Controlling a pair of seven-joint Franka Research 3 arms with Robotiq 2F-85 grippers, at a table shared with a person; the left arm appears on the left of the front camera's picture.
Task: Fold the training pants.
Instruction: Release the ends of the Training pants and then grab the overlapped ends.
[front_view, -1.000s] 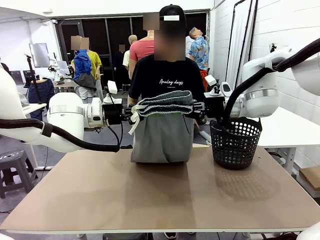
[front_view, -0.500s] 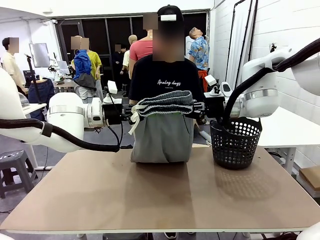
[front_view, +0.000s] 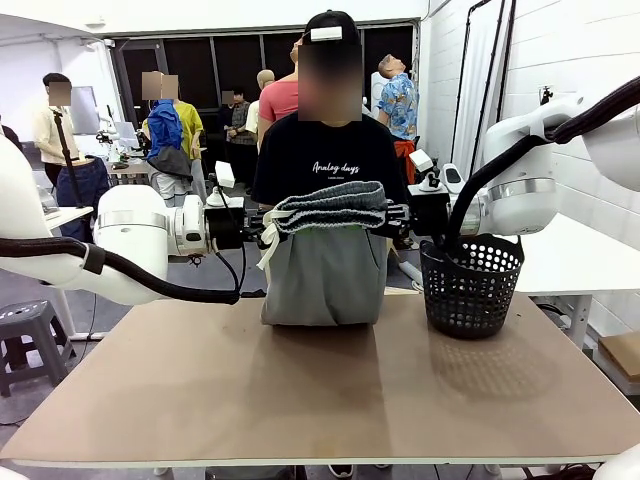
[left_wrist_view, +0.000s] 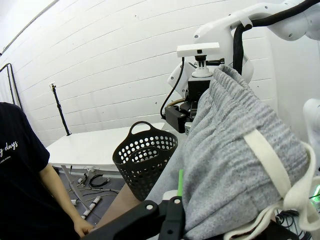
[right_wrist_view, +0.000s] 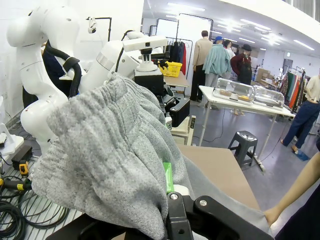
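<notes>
in the middle of the frame the left gripper (front_view: 264, 228) and right gripper (front_view: 393, 215) are each clamping one end of the waistband, holding the pants (front_view: 325, 270) stretched level in the air. the legs are hanging down to the far edge of the table (front_view: 300, 390), just left of the basket (front_view: 470, 285). the folding is looking barely begun: the pants are lifted and spread, nothing is lying folded on the table, and laying them down and doubling them over are waiting to be done.
</notes>
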